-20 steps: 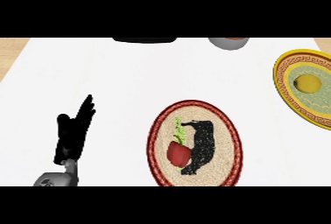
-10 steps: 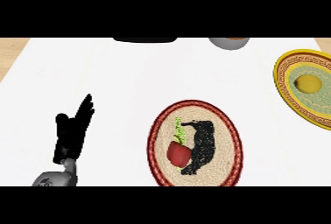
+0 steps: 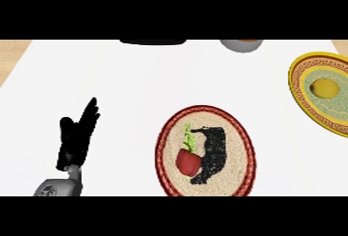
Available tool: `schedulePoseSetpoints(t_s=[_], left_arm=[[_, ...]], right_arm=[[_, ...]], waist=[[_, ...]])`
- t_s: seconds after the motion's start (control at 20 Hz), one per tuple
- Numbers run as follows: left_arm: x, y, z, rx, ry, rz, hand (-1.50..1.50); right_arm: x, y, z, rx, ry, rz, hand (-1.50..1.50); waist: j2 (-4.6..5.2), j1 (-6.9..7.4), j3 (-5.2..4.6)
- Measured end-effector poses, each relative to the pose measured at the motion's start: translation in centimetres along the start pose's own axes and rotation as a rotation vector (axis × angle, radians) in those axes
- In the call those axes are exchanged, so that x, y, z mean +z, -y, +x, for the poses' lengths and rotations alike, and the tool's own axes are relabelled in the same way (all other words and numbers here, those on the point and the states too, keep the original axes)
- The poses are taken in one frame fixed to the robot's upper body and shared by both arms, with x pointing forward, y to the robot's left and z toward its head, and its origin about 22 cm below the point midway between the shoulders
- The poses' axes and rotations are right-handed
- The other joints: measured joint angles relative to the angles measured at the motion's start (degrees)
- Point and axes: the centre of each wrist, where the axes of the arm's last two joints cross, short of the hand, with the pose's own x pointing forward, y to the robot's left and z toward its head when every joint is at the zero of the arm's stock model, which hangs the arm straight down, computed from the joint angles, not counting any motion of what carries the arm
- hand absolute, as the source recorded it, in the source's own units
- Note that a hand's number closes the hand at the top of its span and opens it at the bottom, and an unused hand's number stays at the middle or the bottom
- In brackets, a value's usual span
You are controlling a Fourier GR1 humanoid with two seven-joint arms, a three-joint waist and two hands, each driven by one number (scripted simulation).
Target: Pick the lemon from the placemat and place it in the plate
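A yellow lemon lies in the middle of the yellow plate with a red patterned rim, at the right edge of the view. The oval woven placemat with a red border lies at the centre. A red vegetable with a green stalk rests on the placemat, next to a black patch. My left hand stands at the lower left, open, fingers straight and pointing up, holding nothing, well apart from the mat. My right hand shows nowhere.
A grey bowl sits at the counter's far edge, cut off by the view's top. A flat dark thing lies at the far edge to its left. The wooden counter edge shows at the far left.
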Motion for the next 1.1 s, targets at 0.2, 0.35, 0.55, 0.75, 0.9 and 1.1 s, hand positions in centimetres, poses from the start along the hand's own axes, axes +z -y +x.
schedulePoseSetpoints(t_s=[0.2,0.35,0.55,0.75,0.9,1.1], left_arm=[[0.0,0.2,0.1,-0.005,0.006,-0.002,0.00],[0.2,0.5,-0.1,-0.004,0.004,-0.004,0.00],[0.1,0.6,-0.4,-0.001,-0.001,-0.004,0.00],[-0.1,0.1,-0.3,0.003,0.003,-0.010,0.00],[0.4,0.1,-0.3,-0.002,0.008,-0.013,0.00],[0.3,0.3,-0.4,0.001,0.007,-0.012,0.00]], right_arm=[[1.0,1.2,-0.7,0.017,-0.011,-0.031,-1.50],[1.4,2.1,-0.8,0.028,-0.017,-0.048,-1.50],[2.7,3.2,-1.6,0.024,-0.012,-0.075,-1.50],[3.2,4.1,-1.7,0.016,-0.011,-0.111,-1.50],[3.7,5.0,-1.8,0.025,-0.029,-0.148,-1.50],[4.2,5.4,-2.0,0.039,-0.046,-0.184,-1.50]], waist=[[0.16,0.12,0.07],[0.20,0.25,0.09],[0.20,0.06,0.12],[0.24,0.16,0.16],[0.27,0.53,0.21],[0.36,0.48,0.24]])
